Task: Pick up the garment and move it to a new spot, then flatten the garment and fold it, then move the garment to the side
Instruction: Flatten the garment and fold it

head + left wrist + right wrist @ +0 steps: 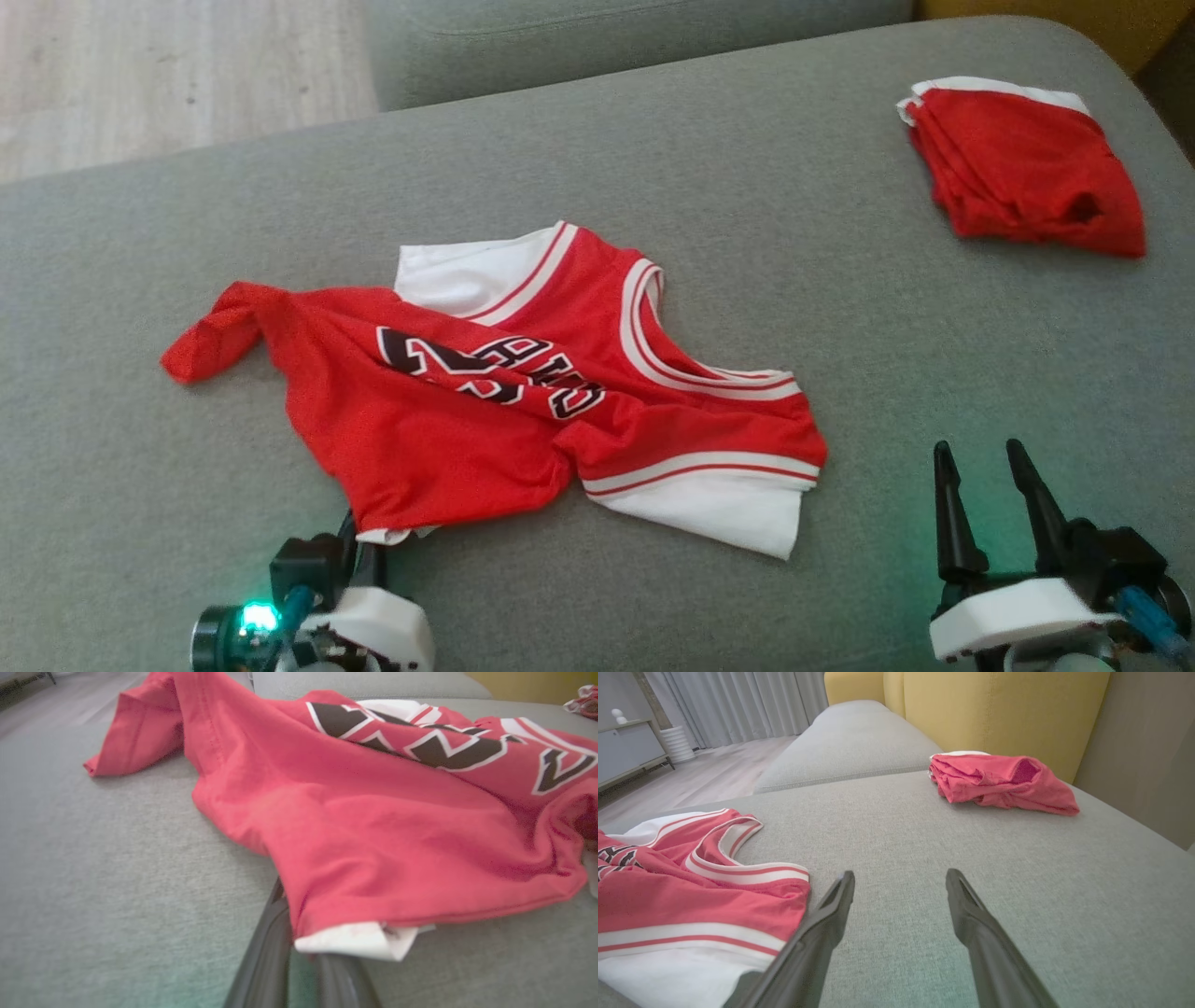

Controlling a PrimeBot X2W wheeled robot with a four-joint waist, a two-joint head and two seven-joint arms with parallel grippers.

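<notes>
A red basketball jersey (523, 401) with white trim and black lettering lies crumpled on the grey cushion (709, 159), its white hem corner at the near edge. My left gripper (369, 541) sits at that near hem. In the left wrist view the jersey (373, 826) drapes over my left gripper (303, 947), whose fingers stand close together with the white hem pinched at their tips. Right of the jersey, my right gripper (980, 453) is open and holds nothing. In the right wrist view it (900, 875) hovers over bare cushion, with the jersey (691, 891) at its left.
A second red garment (1022, 168), folded, lies at the far right of the cushion (999, 781). A yellow backrest (999, 709) rises behind it. Another grey cushion (560, 37) and wooden floor (140, 75) lie beyond the far edge.
</notes>
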